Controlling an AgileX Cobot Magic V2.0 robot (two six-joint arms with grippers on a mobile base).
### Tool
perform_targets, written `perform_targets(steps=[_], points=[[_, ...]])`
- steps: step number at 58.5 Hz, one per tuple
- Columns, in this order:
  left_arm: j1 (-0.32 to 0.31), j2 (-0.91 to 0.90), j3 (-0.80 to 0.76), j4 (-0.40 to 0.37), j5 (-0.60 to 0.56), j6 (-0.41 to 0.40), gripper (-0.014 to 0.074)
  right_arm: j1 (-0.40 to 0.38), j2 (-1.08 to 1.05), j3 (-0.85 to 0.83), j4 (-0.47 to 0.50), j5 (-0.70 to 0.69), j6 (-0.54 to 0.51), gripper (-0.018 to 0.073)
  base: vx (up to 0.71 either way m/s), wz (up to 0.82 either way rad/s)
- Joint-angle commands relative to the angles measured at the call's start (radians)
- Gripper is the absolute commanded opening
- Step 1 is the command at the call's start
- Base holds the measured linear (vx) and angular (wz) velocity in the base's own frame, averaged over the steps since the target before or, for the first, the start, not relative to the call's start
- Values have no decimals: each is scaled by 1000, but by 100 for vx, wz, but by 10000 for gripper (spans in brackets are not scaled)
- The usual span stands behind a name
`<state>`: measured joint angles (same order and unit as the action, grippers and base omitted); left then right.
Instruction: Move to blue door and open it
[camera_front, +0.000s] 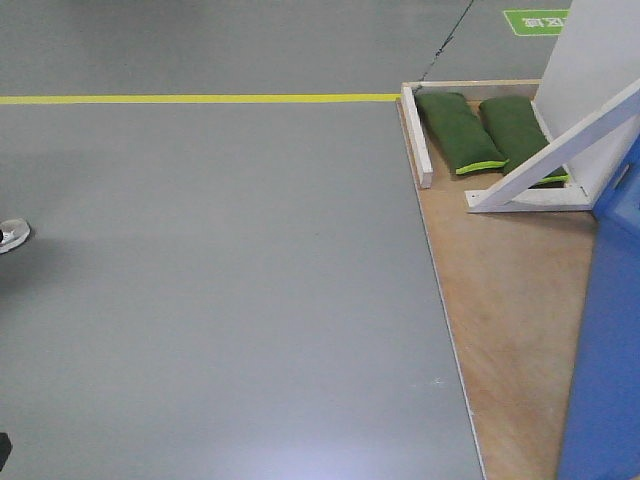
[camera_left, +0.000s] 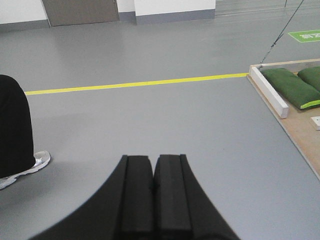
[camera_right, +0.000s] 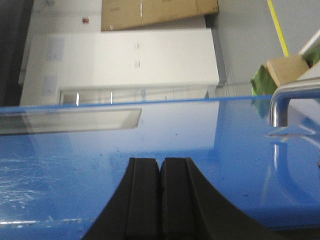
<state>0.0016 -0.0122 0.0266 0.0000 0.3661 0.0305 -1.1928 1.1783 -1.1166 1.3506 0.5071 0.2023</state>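
The blue door (camera_front: 605, 350) stands at the right edge of the front view, rising over a plywood platform (camera_front: 500, 300). Further along the platform, two green sandbags (camera_front: 458, 130) lie at the foot of a white frame brace (camera_front: 560, 150). In the right wrist view the glossy panel fills the lower half, its silver lever handle (camera_right: 292, 95) at the right edge. The right tool (camera_right: 160, 162) is pressed together in front of the panel; whether it touches, I cannot tell. The left tool (camera_left: 152, 160) is likewise pressed together, over grey floor (camera_left: 175, 115) with a yellow line (camera_left: 135, 84) ahead.
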Motion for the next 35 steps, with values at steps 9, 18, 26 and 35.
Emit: perform_targets(steps=[9,18,26,35], points=[[2,-14,1,0,-78,-3,70,76,-39,-35,72,267,-6,-8,0,0],[2,-14,1,0,-78,-3,70,191,-39,-35,72,262,-6,-8,0,0],[2,-14,1,0,-78,-3,70,333,-39,-35,72,260,-6,-8,0,0],[2,-14,1,0,-78,-3,70,436,-22,-37,66,233,-6,-8,0,0]])
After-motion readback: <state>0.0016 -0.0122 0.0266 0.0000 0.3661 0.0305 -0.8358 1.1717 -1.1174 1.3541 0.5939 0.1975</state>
